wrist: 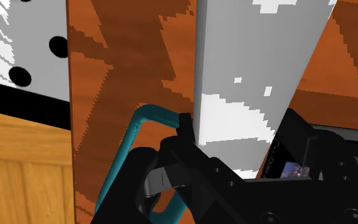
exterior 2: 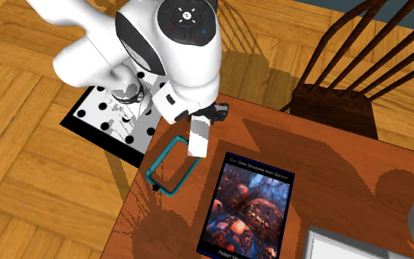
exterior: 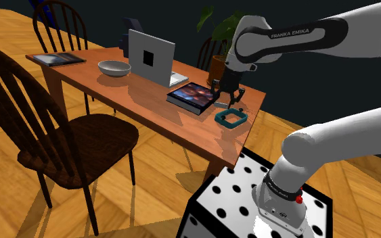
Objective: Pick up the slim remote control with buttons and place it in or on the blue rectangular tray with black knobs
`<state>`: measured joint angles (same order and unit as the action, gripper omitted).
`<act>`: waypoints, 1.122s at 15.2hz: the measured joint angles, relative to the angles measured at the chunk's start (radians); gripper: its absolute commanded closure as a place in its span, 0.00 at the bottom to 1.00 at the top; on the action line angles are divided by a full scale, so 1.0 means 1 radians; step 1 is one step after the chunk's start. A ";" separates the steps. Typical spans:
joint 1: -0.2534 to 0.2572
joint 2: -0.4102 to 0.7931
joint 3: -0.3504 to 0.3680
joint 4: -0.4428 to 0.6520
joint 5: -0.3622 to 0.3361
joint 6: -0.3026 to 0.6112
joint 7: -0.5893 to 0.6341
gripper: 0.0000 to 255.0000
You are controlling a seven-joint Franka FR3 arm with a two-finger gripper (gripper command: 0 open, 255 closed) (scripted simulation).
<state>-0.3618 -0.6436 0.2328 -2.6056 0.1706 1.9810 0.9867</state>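
Note:
My black gripper [exterior: 228,100] is shut on a slim, plain grey-white remote [exterior 2: 198,137], which is held roughly level between the fingers above the table [exterior: 114,91]. In the wrist view the remote [wrist: 247,76] runs straight out from between the fingers [wrist: 171,172]. The tray is a small teal rectangular frame [exterior 2: 158,157] lying flat near the table corner closest to the stand. Its rim [exterior: 219,119] lies just below the gripper, and one end of the remote hovers over the tray's near edge [wrist: 128,137]. No buttons show on the remote.
A dark-covered book [exterior: 192,96] lies right beside the tray. Farther along the table are a white upright panel [exterior: 151,57], a grey bowl [exterior: 114,67] and a tablet [exterior: 55,59]. A dark wooden chair [exterior: 67,142] stands at the table. The spotted stand [exterior: 250,203] is close by.

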 measured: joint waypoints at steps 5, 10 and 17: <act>-0.070 0.008 -0.111 0.003 -0.071 -0.004 -0.130 1.00; -0.131 0.053 -0.203 0.028 -0.131 0.012 -0.243 1.00; -0.139 0.095 -0.215 -0.027 -0.138 0.108 -0.262 1.00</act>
<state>-0.5003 -0.5487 0.0176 -2.6326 0.0330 2.0887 0.7249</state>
